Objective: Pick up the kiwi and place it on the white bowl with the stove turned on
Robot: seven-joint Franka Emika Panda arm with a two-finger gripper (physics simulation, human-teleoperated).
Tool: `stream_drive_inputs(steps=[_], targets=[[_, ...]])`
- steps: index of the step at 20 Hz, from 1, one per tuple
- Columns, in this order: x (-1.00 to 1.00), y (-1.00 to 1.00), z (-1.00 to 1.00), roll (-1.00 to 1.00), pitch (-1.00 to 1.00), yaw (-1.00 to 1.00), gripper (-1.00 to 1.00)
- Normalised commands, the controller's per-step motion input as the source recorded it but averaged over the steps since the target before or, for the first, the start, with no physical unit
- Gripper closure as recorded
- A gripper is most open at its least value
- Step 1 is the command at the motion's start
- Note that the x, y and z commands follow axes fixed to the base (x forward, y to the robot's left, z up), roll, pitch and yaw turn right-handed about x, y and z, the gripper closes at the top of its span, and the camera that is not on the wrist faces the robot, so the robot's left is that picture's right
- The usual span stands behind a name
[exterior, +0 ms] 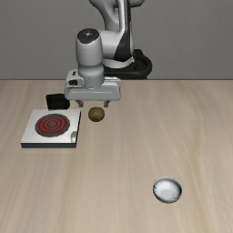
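Observation:
A small brown kiwi (96, 115) lies on the wooden table (182, 118), just to the right of the stove (50, 129). My gripper (92, 104) hangs straight above the kiwi, open, with its fingertips spread to either side slightly above the fruit and not touching it. The stove is a white plate with a glowing red coil and a black knob (56, 100) at its back. The white bowl (167, 189) stands far off at the front right with nothing in it.
The arm's body rises behind the gripper at the top of the exterior view. The stove's right edge lies close to the kiwi.

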Motion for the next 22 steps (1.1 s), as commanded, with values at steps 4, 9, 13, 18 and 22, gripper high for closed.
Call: stream_drive_inputs(steps=[4, 9, 13, 18, 22], targets=[[-0.25, 0.25, -0.5, 0.0, 0.0, 0.0, -1.0], [0.0, 0.0, -0.6, 0.0, 0.0, 0.0, 1.0], [0.0, 0.0, 0.0, 0.0, 0.0, 0.0, 1.0], [0.0, 0.0, 0.0, 0.0, 0.0, 0.0, 1.0], [0.0, 0.0, 0.5, 0.0, 0.0, 0.0, 1.0]])
